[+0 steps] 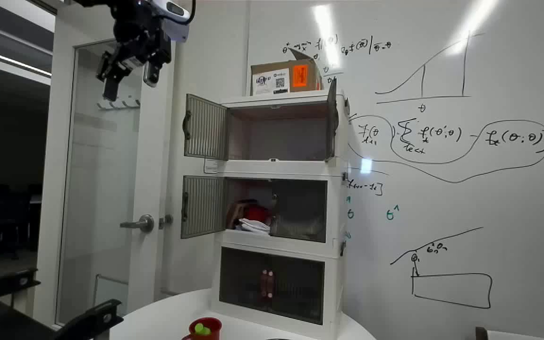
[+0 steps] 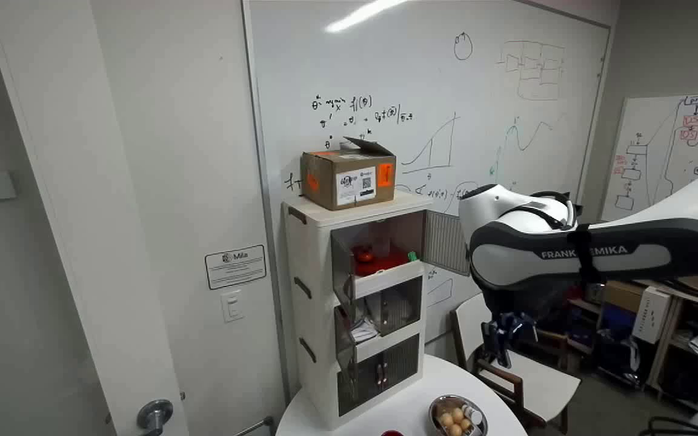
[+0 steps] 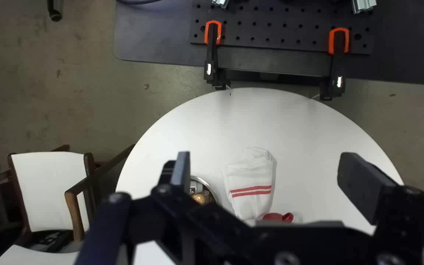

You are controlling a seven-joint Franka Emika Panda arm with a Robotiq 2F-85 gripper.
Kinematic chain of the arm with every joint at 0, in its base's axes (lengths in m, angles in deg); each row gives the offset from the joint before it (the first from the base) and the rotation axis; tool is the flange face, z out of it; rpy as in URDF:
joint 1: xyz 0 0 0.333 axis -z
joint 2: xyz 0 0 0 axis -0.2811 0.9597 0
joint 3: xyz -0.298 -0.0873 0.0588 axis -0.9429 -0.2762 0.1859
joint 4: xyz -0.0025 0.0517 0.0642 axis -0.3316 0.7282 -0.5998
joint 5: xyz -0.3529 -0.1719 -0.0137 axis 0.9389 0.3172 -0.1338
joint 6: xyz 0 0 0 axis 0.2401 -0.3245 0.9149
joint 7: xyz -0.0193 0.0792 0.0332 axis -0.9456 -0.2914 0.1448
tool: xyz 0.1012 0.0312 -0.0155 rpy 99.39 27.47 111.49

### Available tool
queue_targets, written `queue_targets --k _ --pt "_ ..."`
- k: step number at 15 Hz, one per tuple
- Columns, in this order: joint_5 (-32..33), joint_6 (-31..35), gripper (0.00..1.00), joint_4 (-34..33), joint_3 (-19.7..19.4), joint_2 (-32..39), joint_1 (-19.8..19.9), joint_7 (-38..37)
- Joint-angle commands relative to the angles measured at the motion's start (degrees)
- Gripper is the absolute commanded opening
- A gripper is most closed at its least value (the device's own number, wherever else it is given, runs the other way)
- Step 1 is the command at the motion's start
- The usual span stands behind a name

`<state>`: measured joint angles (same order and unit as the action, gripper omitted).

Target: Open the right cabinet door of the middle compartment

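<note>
The middle compartment (image 1: 281, 242) of the white cabinet shows in both exterior views, including here (image 2: 388, 342). Its right door (image 1: 299, 210) is shut, with its handle near the compartment's centre. The same door (image 2: 402, 304) looks dark and ribbed. The left door (image 1: 203, 207) stands swung open. White cloth (image 1: 254, 225) and red and brown things lie inside on the left. My gripper (image 1: 130, 85) is open and empty, high up and apart from the cabinet. In the wrist view, the gripper (image 3: 265, 180) points down over the table; the cabinet is out of that view.
Both top-tier doors stand open, left (image 1: 206, 126) and right (image 1: 331, 120). The bottom tier (image 1: 271, 285) is shut. A cardboard box (image 2: 349, 178) sits on top. The round table (image 3: 271, 117) bears a striped towel (image 3: 250, 184), a red mug (image 1: 208, 327) and a metal bowl (image 2: 432, 409).
</note>
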<state>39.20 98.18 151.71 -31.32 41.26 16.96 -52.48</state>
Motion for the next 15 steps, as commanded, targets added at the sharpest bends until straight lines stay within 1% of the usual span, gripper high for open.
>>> queue_targets --k 1,13,14,15 --pt "0.5 -0.2 1.0 -0.1 -1.0 0.1 -1.1 -0.6" --pt "0.5 -0.2 1.0 -0.1 -1.0 0.1 -1.1 -0.6" --pt "-0.1 -1.4 1.0 -0.9 -1.0 0.5 -1.3 -0.3" --pt "-2.3 -3.1 1.0 -2.0 -2.3 1.3 -2.5 2.7"
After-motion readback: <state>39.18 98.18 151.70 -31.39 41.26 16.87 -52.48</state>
